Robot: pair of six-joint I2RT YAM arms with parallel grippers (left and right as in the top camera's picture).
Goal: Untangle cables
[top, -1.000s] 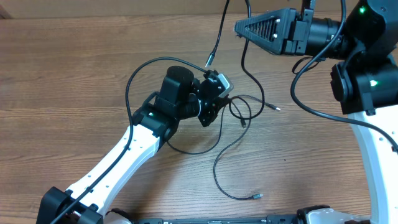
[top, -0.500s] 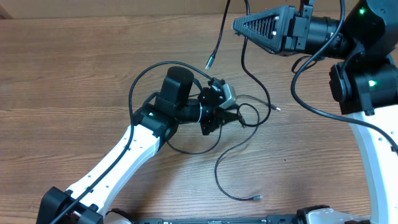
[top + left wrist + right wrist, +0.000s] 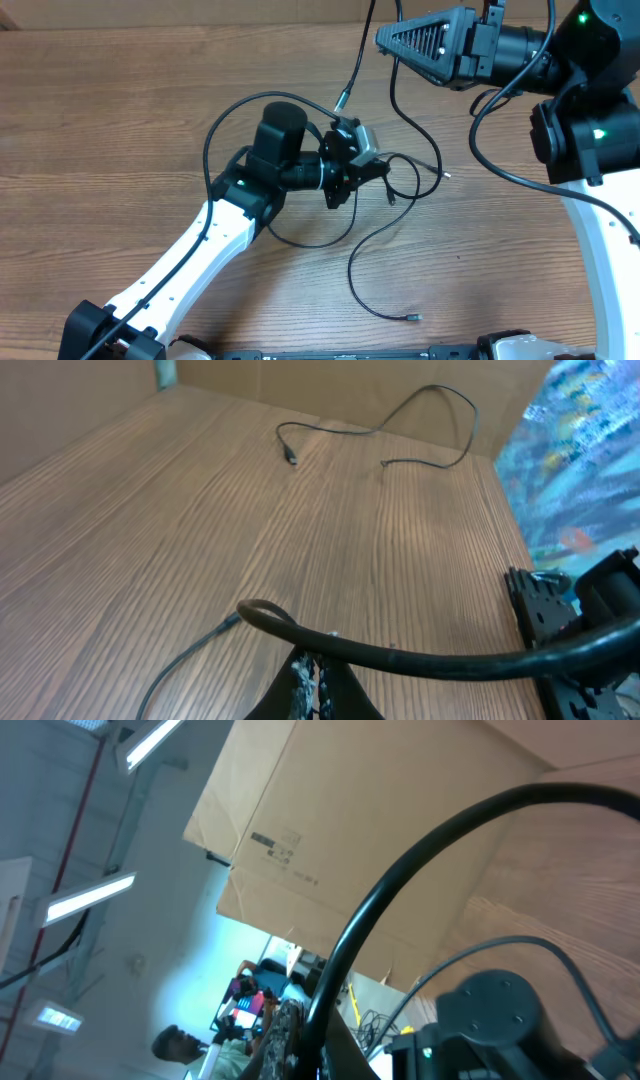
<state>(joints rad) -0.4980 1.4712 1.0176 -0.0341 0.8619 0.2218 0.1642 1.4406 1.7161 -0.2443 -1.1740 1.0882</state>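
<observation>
Thin black cables (image 3: 402,180) lie in a tangled loop at mid-table. My left gripper (image 3: 381,170) reaches into that loop, fingers together. In the left wrist view its fingertips (image 3: 318,665) meet right at a black cable (image 3: 430,658) that crosses them. My right gripper (image 3: 384,41) is raised at the upper right and shut on a cable (image 3: 400,880) that arcs up out of its fingers. Two strands hang below it: one ends in a plug (image 3: 337,100), the other (image 3: 394,105) runs down into the tangle. A loose strand trails toward the front and ends in a plug (image 3: 411,316).
The right arm's base and its thick wires (image 3: 585,140) fill the right side. The left arm (image 3: 200,250) lies diagonally from the bottom left. A cardboard wall (image 3: 200,12) lines the table's far edge. Another cable (image 3: 400,415) lies on the wood ahead of the left fingers.
The left fingers have drawn together at the cable loop, and the loop has shifted a little with them. The right arm has hardly moved.
</observation>
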